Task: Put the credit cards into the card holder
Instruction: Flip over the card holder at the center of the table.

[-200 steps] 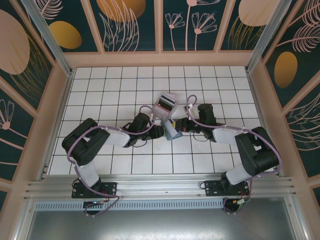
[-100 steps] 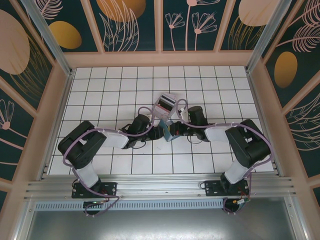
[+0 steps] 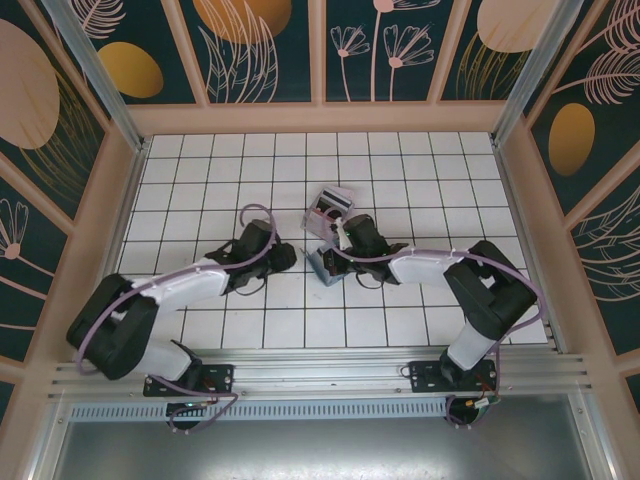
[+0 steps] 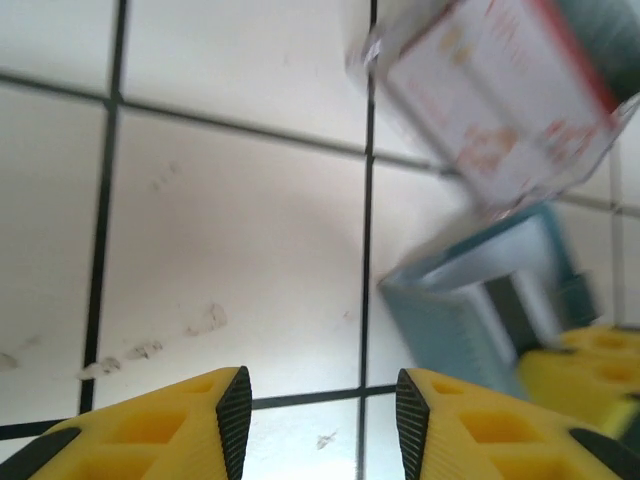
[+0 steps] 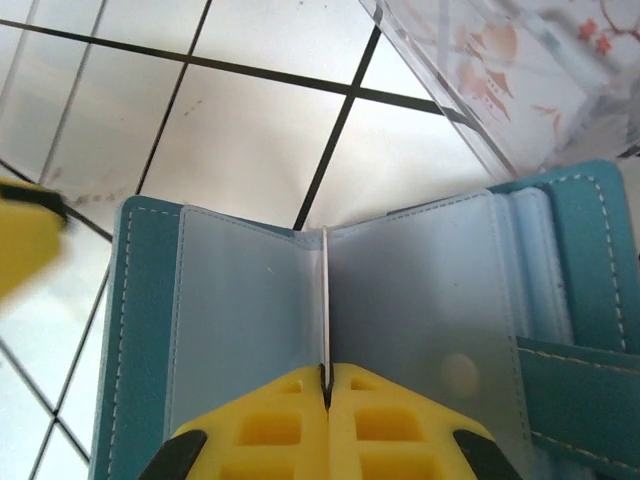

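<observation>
Now, teal card holder (image 5: pixel 585 240), splayed open

The teal folding fabric card holder (image 3: pixel 322 266) lies open near the middle of the white tiled table (image 3: pixel 200 170). Just behind it stands the clear plastic upright stand (image 5: pixel 470 90), with pale striped plastic credit cards (image 3: pixel 334 209) in it. The left gripper (image 4: pixel 318 410) sits left of the holder, apart from it. The right gripper (image 5: pixel 327 385) is on the holder's right, pinching a credit card.
</observation>
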Available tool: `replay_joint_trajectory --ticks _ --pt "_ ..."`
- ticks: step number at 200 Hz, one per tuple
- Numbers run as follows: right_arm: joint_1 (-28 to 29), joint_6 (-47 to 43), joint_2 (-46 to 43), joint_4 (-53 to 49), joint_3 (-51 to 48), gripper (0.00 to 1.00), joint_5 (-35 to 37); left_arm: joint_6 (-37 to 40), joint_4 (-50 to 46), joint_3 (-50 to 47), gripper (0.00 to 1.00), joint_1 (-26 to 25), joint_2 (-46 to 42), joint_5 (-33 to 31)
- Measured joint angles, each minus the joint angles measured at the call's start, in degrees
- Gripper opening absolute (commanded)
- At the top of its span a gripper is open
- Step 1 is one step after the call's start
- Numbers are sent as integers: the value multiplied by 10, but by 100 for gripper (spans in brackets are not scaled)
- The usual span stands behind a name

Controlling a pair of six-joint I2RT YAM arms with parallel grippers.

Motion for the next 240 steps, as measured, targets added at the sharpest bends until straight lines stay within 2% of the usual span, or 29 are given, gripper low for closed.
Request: replay_joint_trajectory --ticks 22,64,117,143,162,182,203,240 --pt "34 -13 3 -29 23 0 55 -33 17 -6 44 10 -22 27" --pt "73 -21 20 -53 53 0 130 -99 68 -29 45 9 20 109" --pt "87 -21 24 -63 60 0 165 -142 121 -45 45 8 65 152" --pt "90 -21 25 -63 60 0 168 -143 131 -44 36 6 90 157" --pt "90 -20 25 -62 60 0 167 -139 133 -44 16 6 103 159" --pt "84 -18 24 -55 57 0 152 -123 125 -41 0 6 108 151" --pt "57 -13 8 -22 23 0 104 -101 116 -37 0 5 108 141" --pt "-33 18 -28 67 -68 0 -25 -50 115 -29 0 6 118 132"
